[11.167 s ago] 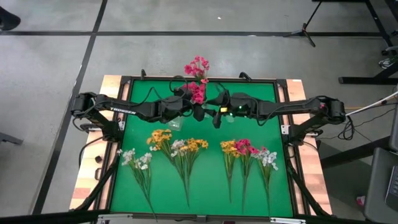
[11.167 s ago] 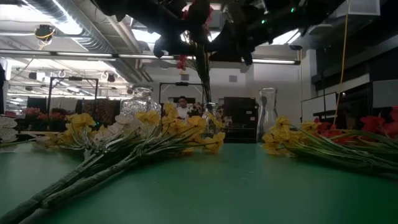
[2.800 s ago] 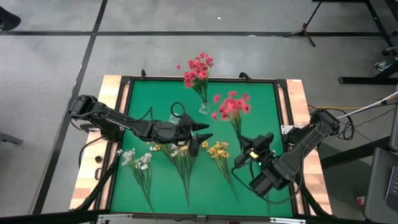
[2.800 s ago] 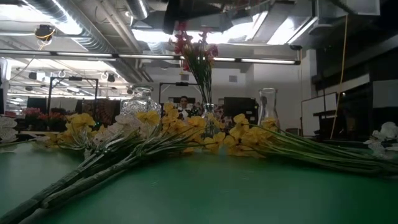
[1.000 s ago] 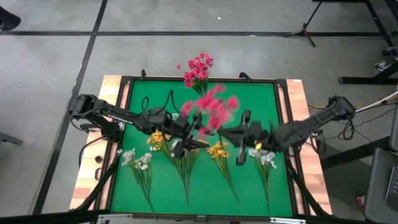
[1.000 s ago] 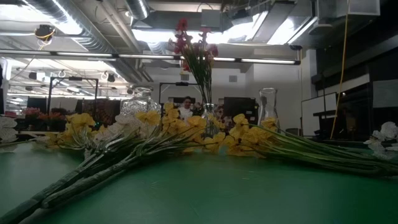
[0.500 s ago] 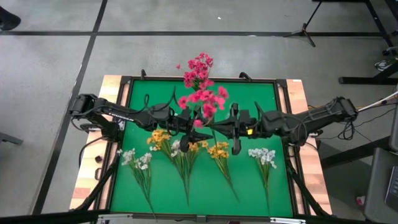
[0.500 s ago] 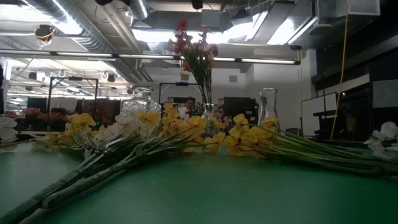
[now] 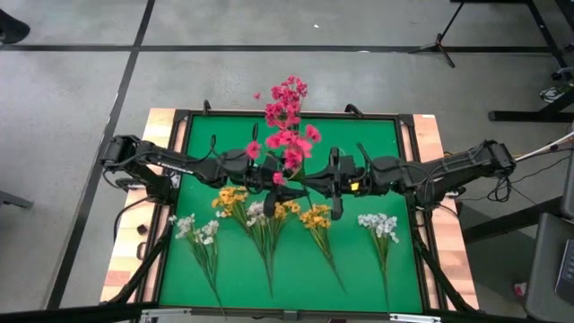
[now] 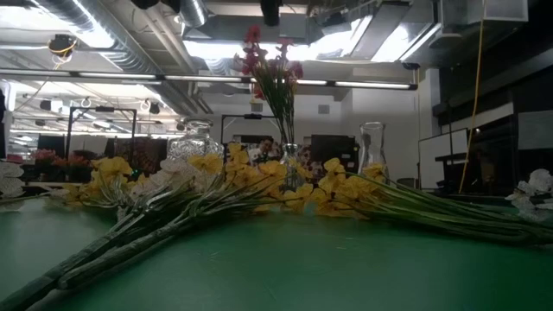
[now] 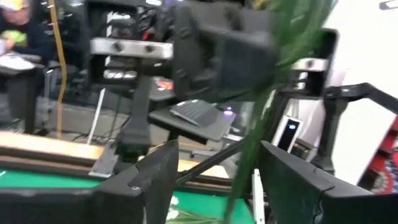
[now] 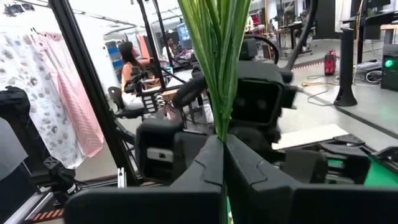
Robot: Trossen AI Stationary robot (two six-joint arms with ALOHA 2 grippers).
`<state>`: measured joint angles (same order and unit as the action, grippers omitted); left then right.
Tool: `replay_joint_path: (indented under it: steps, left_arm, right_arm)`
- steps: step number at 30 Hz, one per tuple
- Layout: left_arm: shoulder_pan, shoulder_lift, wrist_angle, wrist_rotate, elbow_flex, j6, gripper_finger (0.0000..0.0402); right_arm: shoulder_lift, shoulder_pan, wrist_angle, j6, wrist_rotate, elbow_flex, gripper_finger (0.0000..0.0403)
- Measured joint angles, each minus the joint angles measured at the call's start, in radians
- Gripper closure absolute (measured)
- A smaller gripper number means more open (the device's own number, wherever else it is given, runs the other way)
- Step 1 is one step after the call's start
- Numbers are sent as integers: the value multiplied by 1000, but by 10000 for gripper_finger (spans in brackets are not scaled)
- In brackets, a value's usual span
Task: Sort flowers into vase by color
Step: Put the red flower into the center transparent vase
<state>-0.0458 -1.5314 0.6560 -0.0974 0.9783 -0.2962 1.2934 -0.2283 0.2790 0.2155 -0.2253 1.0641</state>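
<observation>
A green counter [image 9: 197, 260] carried yellow sprigs [image 9: 316, 218] and white sprigs [image 9: 379, 226] lying flat. Above its middle, the right pincer [image 12: 222, 146] was clamped on a magenta bunch's [image 9: 287, 148] green stems [image 12: 219, 43]. The left pincer [image 11: 214, 165] stood wide apart around those stems, not closed. No writing was readable.

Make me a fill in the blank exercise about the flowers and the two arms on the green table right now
1. The right tool is shut on a bunch of ____ flowers.
2. The left tool stands ____ around the green stems.
3. The flowers already in the vase are ____.

Answers: pink; open; pink
</observation>
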Motion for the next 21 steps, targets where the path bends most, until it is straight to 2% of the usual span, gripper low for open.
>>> replay_joint_path:
  steps: [14, 17, 21]
  left_arm:
    - [-13, 0, 1, 89, 0, -11, 351]
    - [-17, 0, -6, 125, 0, -7, 386]
    - [-16, -1, -6, 176, 0, -6, 394]
  right_arm:
    - [0, 1, -42, 18, -11, 0, 398]
    - [0, 2, -67, 48, -19, 0, 383]
    - [0, 2, -91, 51, -56, 1, 349]
